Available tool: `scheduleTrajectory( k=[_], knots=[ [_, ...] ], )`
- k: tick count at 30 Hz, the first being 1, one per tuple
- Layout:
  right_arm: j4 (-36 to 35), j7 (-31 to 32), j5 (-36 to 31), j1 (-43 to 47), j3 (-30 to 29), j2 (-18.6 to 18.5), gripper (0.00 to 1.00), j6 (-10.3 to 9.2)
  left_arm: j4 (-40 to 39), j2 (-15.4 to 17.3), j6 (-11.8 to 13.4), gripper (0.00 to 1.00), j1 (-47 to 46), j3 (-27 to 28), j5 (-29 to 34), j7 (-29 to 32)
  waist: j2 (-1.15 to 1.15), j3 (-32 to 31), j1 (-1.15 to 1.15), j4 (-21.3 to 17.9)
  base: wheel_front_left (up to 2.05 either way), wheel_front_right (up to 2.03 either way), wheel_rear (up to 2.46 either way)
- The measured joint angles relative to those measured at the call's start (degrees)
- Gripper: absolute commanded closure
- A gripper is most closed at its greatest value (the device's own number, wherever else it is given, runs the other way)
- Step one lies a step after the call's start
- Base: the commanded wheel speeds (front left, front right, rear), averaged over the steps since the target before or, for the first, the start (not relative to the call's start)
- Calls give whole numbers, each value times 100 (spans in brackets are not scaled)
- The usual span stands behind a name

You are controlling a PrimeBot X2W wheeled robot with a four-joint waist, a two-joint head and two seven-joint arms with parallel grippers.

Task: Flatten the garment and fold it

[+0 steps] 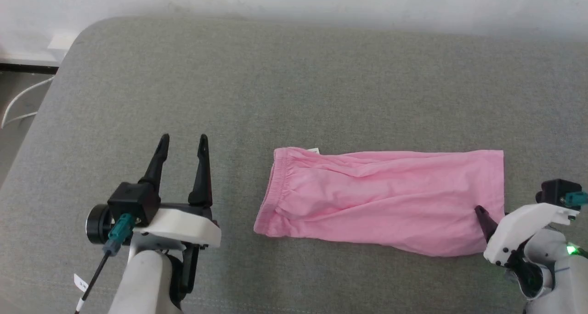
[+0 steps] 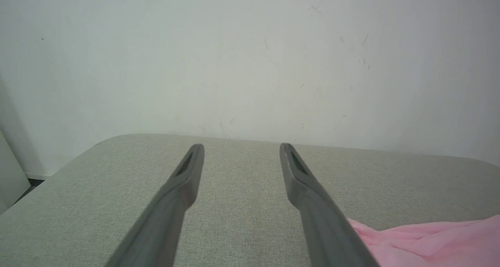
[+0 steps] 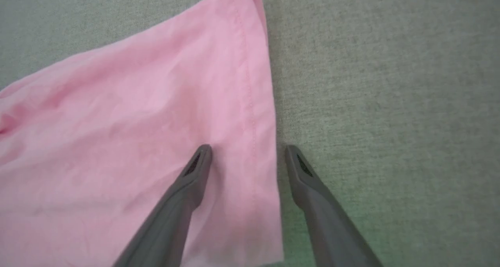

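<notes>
The pink garment (image 1: 381,199) lies stretched out but wrinkled on the grey cushion (image 1: 294,75), right of centre, waistband to the left. The right gripper (image 3: 248,152), fingers spread, straddles its right hem. Closing there might catch only one layer. The left gripper (image 1: 183,142) hovers spread, well to the left.

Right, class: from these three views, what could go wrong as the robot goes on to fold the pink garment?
1. The right gripper straddles the garment at its hem, one finger over cloth, one over the grey cushion; closing might catch just a sliver, which could slip.
2. The left gripper stands open beside the waistband, apart from it; a one-sided pull would likely bunch the cloth.
3. Creases cross the cloth; folding now may set them.
</notes>
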Motion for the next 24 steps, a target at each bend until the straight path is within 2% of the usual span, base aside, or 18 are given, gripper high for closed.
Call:
scheduleTrajectory(
  k=[10, 11, 12, 14, 15, 24],
  knots=[
    [868, 93, 79, -578, -77, -23, 0, -1, 149, -197, -250, 0, 120, 241, 178, 1, 0, -128, 0, 101, 0, 0, 0],
    [940, 118, 80, -628, -75, -26, 16, -1, 159, -201, -268, 0, 126, 249, 186, 0, 0, -128, 0, 114, 0, 0, 0],
    [1000, 130, 82, -679, -78, -31, 53, -1, 165, -205, -275, 0, 128, 256, 187, 0, 0, -125, 0, 125, 0, 0, 0],
    [1105, 181, 82, -779, -78, -34, 90, -1, 178, -218, -302, 0, 129, 278, 187, 0, 0, -110, 0, 140, 0, 0, 0],
    [1140, 189, 82, -816, -73, -43, 100, -1, 190, -223, -316, 0, 129, 289, 187, 1, 0, -101, 0, 147, 0, 0, 0],
    [1050, 75, 14, -850, -53, -76, 100, 0, 258, -260, -368, 0, 129, 352, 187, 1, 0, -79, 0, 172, 0, 0, 0]
  ],
)
